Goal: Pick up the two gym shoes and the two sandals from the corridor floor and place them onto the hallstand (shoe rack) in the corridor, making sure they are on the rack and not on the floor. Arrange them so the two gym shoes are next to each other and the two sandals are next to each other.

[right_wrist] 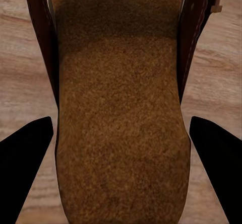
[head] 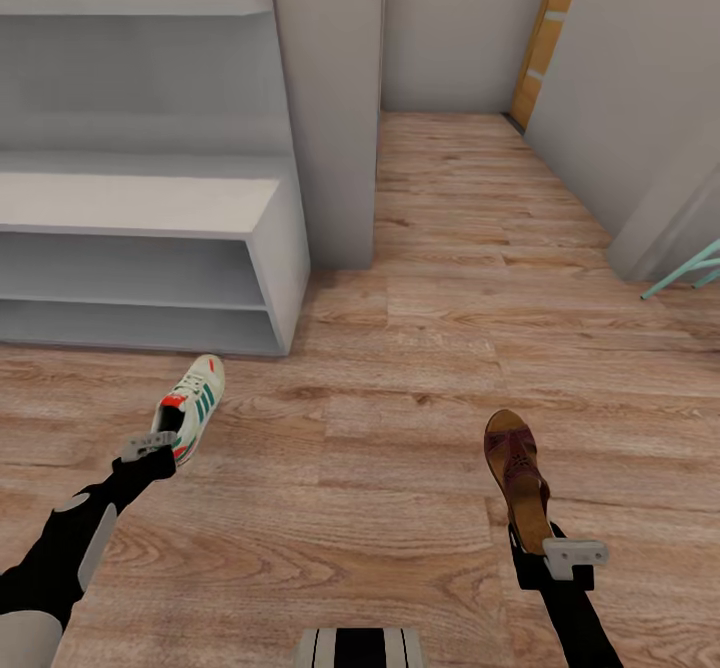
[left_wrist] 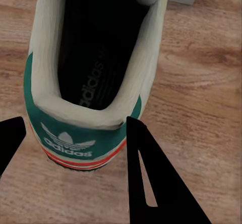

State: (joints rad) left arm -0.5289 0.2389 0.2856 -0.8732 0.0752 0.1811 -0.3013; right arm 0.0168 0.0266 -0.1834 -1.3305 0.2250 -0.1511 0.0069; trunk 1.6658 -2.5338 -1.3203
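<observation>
Your robot has two arms, and both are mostly matte black. The left arm (head: 85,533) carries pale grey panels, one on the forearm and a bigger one lower down. At each wrist you see a small light grey bracket (head: 574,556) with tiny dark screw holes. The fingers (left_wrist: 156,183) of the left end effector (left_wrist: 70,148) are flat, black and wedge-shaped, and one has a narrow slot. The fingers (right_wrist: 217,158) of the right end effector (right_wrist: 121,158) are black too. At the bottom of the head view, your trunk (head: 360,647) shows as a grey piece with black stripes.
</observation>
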